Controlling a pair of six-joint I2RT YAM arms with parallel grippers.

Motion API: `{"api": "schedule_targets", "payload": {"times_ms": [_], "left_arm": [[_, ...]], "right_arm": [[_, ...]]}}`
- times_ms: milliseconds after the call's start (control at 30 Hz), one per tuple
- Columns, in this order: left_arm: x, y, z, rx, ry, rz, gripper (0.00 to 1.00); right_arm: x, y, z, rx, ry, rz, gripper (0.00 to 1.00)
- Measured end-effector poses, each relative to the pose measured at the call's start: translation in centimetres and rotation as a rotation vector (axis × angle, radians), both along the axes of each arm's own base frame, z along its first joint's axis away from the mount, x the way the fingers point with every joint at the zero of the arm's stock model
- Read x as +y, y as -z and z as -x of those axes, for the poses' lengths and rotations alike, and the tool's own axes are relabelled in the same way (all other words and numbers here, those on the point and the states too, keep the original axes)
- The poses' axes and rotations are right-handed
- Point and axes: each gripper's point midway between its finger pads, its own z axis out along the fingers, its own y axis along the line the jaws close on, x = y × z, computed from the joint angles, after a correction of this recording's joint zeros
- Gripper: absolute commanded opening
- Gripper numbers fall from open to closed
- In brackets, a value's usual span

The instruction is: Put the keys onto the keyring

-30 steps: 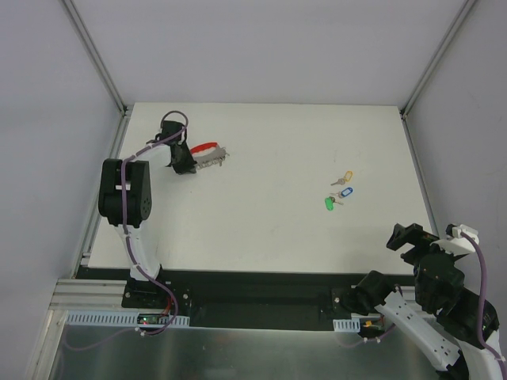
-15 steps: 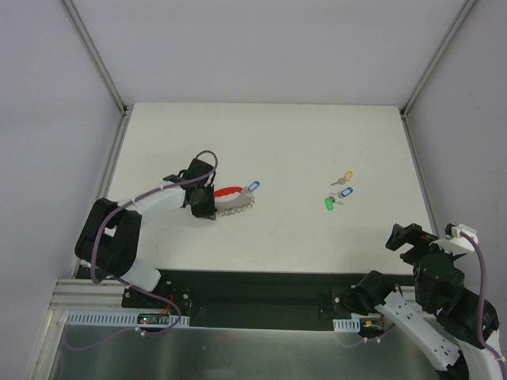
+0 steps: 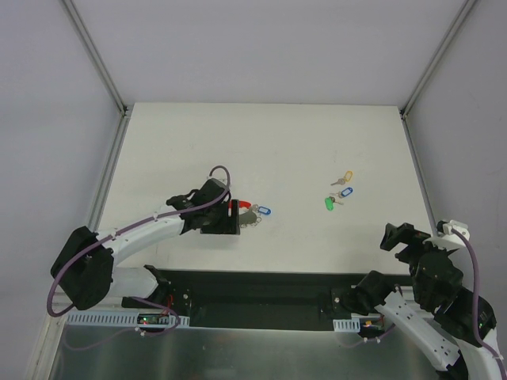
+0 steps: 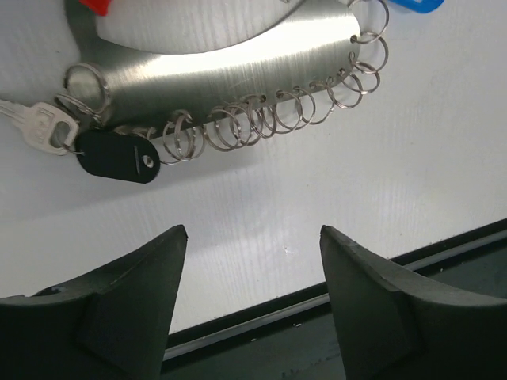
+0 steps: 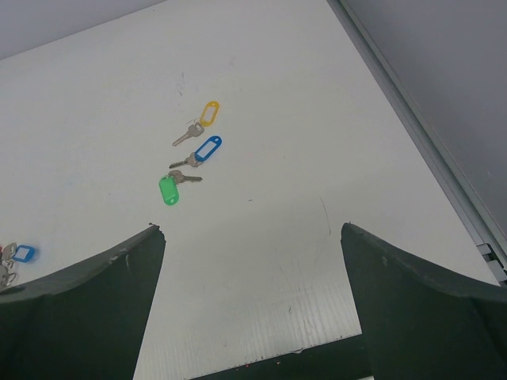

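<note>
The keyring [image 4: 230, 63], a curved silver plate with a red end and a row of several small wire rings, lies flat on the white table. A black-tagged key [image 4: 119, 156] and a blue tag [image 3: 264, 211] hang from it. My left gripper [image 4: 252, 237] is open just beside the keyring [image 3: 247, 214], with only bare table between its fingers. The loose keys lie together to the right: yellow [image 5: 208, 113], blue [image 5: 207, 149] and green [image 5: 168, 191]. My right gripper [image 5: 249, 229] hovers open and empty, well short of the keys, near the table's front right edge.
The table's black front edge strip [image 4: 333, 301] runs in front of the left fingers. Grey enclosure walls and a metal frame rail [image 5: 428, 150] border the table on the right. In the top view the loose keys [image 3: 341, 191] sit about a quarter of the table's width from the right rail.
My left arm carried the keyring from the far left of the table toward the near middle, then opened and let it go. The right arm barely moved.
</note>
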Motion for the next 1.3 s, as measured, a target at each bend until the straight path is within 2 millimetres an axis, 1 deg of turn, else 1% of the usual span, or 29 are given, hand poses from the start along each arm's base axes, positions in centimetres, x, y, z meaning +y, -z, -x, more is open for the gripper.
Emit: {"api": "schedule_targets", "payload": {"times_ms": [67, 167, 300, 367, 467, 600, 733, 933, 1067, 1167, 1300], "left_arm": [[0.4, -0.4, -0.5, -0.036, -0.019, -0.01, 0.75], [0.7, -0.6, -0.9, -0.059, -0.034, -0.022, 0.76], [0.5, 0.9, -0.4, -0.028, -0.007, -0.072, 0.77], [-0.1, 1.8, 0.3, -0.003, 0.033, -0.099, 0.77], [-1.1, 2.7, 0.6, 0.019, 0.068, -0.12, 0.75], [-2.6, 3.2, -0.2, 0.031, 0.085, -0.113, 0.73], [-4.0, 3.0, -1.5, 0.017, 0.095, -0.101, 0.73], [-5.2, 1.7, -2.6, -0.04, 0.146, -0.084, 0.76], [-5.2, 0.2, -3.3, -0.124, 0.223, -0.114, 0.77], [-5.6, -1.6, -4.4, -0.204, 0.305, -0.141, 0.74], [-6.3, -3.6, -5.6, -0.287, 0.421, -0.191, 0.65]], "right_arm": [[0.1, 0.0, 0.0, -0.001, -0.006, 0.002, 0.96], [0.2, -0.1, -0.1, -0.002, -0.01, 0.003, 0.96], [0.2, -0.1, -0.1, -0.001, -0.011, 0.006, 0.96], [0.2, -0.1, -0.1, -0.001, -0.013, 0.006, 0.96], [0.2, -0.1, -0.1, -0.001, -0.014, 0.008, 0.96], [0.2, 0.0, -0.1, 0.001, -0.015, 0.012, 0.96], [0.2, 0.1, -0.1, 0.003, -0.015, 0.015, 0.96], [0.2, 0.1, -0.1, 0.005, -0.016, 0.019, 0.96], [0.2, 0.1, -0.1, 0.005, -0.016, 0.019, 0.96], [0.3, 0.1, -0.1, 0.005, -0.017, 0.02, 0.96], [0.3, 0.1, -0.2, 0.004, -0.021, 0.019, 0.96]]}}
